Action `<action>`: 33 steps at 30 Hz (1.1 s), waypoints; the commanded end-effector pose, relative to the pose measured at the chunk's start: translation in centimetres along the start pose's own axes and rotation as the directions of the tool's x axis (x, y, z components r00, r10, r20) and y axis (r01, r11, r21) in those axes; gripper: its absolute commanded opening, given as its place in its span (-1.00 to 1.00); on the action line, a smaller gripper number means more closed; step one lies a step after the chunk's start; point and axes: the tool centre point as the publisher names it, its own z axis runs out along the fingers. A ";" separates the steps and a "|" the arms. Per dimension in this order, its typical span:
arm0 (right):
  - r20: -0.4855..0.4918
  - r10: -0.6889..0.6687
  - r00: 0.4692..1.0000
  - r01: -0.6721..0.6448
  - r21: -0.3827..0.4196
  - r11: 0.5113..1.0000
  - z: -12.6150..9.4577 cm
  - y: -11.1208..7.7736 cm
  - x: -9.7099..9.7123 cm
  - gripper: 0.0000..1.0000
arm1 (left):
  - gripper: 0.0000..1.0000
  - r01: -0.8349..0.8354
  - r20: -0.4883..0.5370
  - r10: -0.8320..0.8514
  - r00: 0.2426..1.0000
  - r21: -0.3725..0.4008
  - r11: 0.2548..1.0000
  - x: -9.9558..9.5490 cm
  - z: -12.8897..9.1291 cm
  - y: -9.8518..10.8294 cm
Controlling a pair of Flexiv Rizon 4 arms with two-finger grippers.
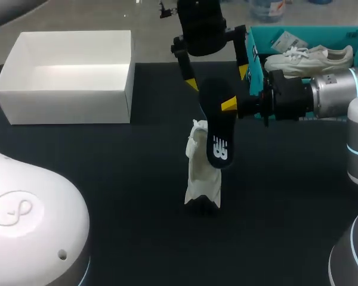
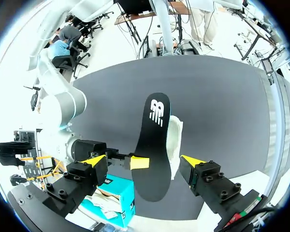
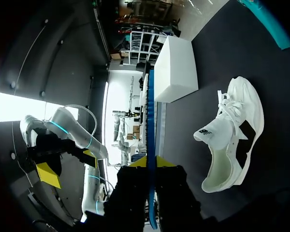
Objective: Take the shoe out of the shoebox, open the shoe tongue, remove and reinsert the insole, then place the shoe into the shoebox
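Dark table (image 1: 107, 196) bears a white shoe (image 1: 200, 179) at its middle. Above it, the right gripper (image 3: 151, 162) is clenched on the black insole (image 1: 218, 128). The left gripper (image 2: 142, 160) straddles the insole, released.

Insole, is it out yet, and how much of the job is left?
Done: the shoe sits on the table, outside the white shoebox, and its insole is out. In hand: the right end effector is shut on the insole; the left end effector hangs open. Left: reinsert the insole, box the shoe.
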 end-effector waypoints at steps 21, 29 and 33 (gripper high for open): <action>-0.079 -0.012 0.997 0.010 -0.029 1.000 -2.1 -0.7 1.6 -1.00 | 1.00 -0.001 0.862 0.039 0.505 -0.044 0.999 3.5 2.3 1.4; -0.157 -0.068 0.985 0.061 -0.046 0.997 -2.1 -0.5 3.0 -1.00 | 0.94 -0.033 0.915 0.114 0.387 -0.110 0.993 3.7 3.5 1.0; -0.157 -0.072 0.985 0.067 -0.037 0.997 -1.8 -0.4 3.3 -1.00 | 0.48 -0.060 0.920 0.174 0.352 -0.163 0.985 3.4 3.8 0.9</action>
